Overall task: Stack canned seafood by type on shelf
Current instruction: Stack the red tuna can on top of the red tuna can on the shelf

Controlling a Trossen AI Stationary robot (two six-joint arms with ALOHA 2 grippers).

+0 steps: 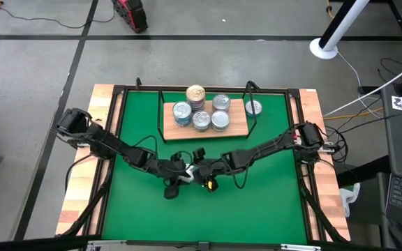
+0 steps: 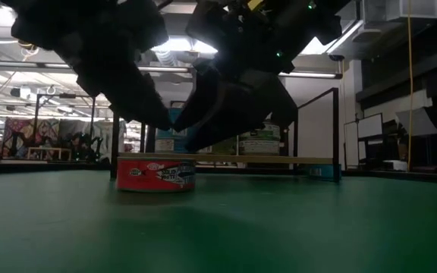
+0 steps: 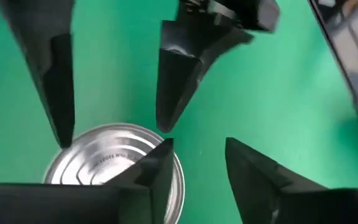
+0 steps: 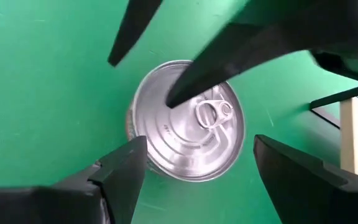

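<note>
A green mat (image 1: 145, 202) covers the table. At its far side lies the shelf (image 1: 237, 128), a wooden board holding six tins (image 1: 202, 120); one sits on another as the start of a stack, which suggests sorting is partly done.

Near the mat's middle, one more tin (image 4: 185, 121) rests flat, silver pull-tab lid up, red label (image 2: 156, 174) on its side. It is well apart from the shelf and probably goes there next.

Both arms reach inward and meet low over this tin. The right gripper (image 4: 194, 165) points down with its fingers spread wide on either side of the tin, not touching, apparently lined up to grasp it. The left gripper (image 3: 194, 158) hangs just beside the tin, partly open and empty, one finger (image 3: 151, 171) overlapping the lid's edge.
</note>
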